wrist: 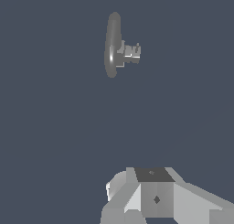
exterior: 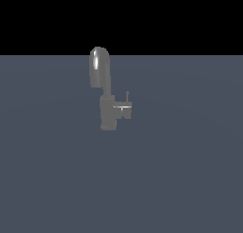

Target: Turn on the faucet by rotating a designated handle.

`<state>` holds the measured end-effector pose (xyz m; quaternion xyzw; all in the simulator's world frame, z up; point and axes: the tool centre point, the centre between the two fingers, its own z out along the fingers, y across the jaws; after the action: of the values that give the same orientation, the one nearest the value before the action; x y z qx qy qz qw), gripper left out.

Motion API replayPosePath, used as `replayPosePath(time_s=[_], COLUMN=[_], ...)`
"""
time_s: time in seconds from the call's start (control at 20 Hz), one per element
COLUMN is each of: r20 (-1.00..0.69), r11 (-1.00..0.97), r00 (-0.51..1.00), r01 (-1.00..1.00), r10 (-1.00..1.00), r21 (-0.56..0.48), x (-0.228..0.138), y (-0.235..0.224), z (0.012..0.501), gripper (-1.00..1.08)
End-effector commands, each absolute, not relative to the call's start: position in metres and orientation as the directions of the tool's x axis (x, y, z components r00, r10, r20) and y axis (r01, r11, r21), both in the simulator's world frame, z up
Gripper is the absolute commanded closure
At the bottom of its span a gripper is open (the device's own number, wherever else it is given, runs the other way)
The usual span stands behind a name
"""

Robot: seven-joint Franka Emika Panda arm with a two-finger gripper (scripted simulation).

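The faucet point(exterior: 107, 111) is a glossy grey fixture that stands upright on the flat grey floor, with a thick arched spout point(exterior: 99, 65) on top. The handle point(exterior: 125, 107) is a small stub on the side of the body toward the exterior view's right, with a thin upright pin point(exterior: 127, 96). In the wrist view the faucet point(wrist: 112, 45) is seen from above and far off, with the handle stub point(wrist: 132, 53) sticking out beside it. The gripper fingers show at the bottom of the wrist view, and nothing touches the faucet.
A white and grey blocky part of the robot arm point(wrist: 155, 198) fills the edge of the wrist view, well apart from the faucet. The flat grey floor point(exterior: 190, 170) spreads all around the faucet.
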<state>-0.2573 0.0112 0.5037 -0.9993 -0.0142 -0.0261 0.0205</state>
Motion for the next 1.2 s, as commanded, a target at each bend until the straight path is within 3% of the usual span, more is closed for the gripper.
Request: replayPosePath(time_s=[0.0, 0.55, 1.15], r20=[0.053, 0.013, -0.135], r11=[-0.999, -0.997, -0.965], r00=[0.998, 1.000, 0.980], r01=[0.029, -0.013, -0.168], r10=[0.027, -0.014, -0.143], r21=[-0.040, -0.080, -0.200], x=[-0.257, -0.240, -0.182], y=[0.011, 0.013, 0.013], z=[0.504, 0.501, 0.487], gripper=[1.08, 1.08, 1.08])
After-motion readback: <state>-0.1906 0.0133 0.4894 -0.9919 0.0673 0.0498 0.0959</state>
